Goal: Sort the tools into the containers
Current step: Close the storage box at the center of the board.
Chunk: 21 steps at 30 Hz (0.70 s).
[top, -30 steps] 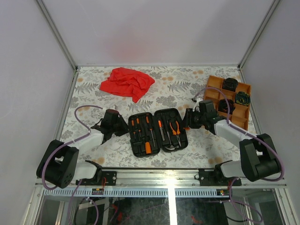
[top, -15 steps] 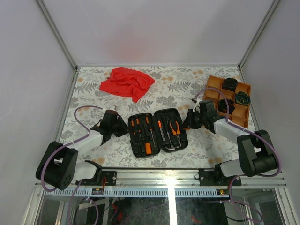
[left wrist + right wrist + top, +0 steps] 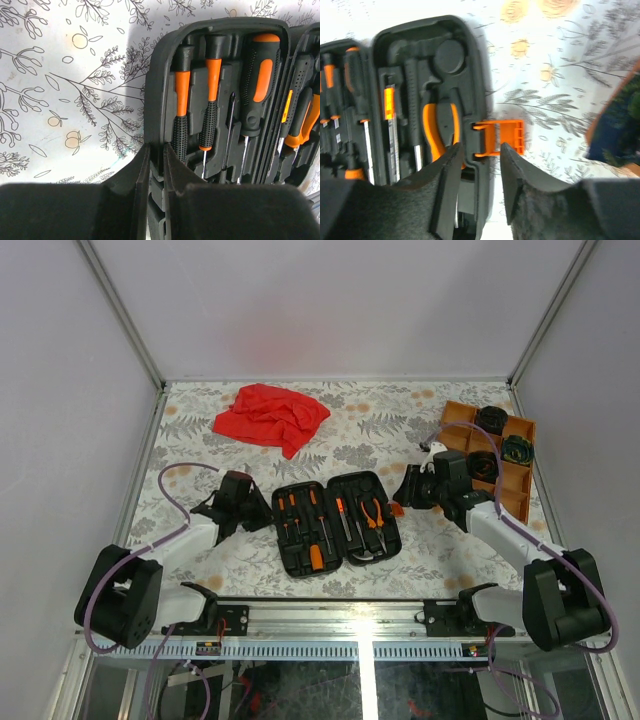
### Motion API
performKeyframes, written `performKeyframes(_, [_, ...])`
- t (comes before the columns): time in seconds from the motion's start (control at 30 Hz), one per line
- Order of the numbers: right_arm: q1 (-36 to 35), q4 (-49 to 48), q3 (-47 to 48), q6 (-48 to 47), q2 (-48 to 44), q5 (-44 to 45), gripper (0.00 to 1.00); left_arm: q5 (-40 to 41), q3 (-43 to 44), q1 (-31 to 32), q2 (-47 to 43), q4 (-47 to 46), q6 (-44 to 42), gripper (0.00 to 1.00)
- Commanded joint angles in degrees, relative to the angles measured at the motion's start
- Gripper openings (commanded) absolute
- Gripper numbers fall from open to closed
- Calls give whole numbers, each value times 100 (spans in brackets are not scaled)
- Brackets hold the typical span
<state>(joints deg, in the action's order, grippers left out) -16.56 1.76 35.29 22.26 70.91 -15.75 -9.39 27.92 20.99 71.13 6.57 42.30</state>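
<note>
Flowered tabletop (image 3: 400,430) carries the open tool case (image 3: 338,520) mid-table, tools (image 3: 305,515) seated, hinge running near to far. The left gripper (image 3: 156,162) pinches its left rim. The right gripper (image 3: 479,150), jaws apart, hovers near the orange latch (image 3: 502,137) on its right edge, and the tray (image 3: 452,438) sits far right.

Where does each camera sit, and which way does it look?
Top: above, behind, looking down at the table; left arm and right arm show.
Left wrist: on the left arm, facing the screwdrivers; left fingers pinch the black tool case's rim.
Right wrist: on the right arm, facing the latch past open right fingers.
Shared: the case.
</note>
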Motion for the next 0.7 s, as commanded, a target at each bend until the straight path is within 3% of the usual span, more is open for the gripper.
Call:
performKeyframes(0.0, [-29,438,220,-52,32,1106,38,-50,364,18,-47,16,-111,0])
performKeyframes(0.2, [-30,816,391,-212,393,937,23,-170,643,18,171,222,-319,0])
performKeyframes(0.5, [-32,421,413,-433,972,-863,12,-61,1236,21,178,767,-616,0])
performKeyframes(0.67, [-33,199,313,-268,1110,-1248,9,-128,1470,19,92,905,-673,0])
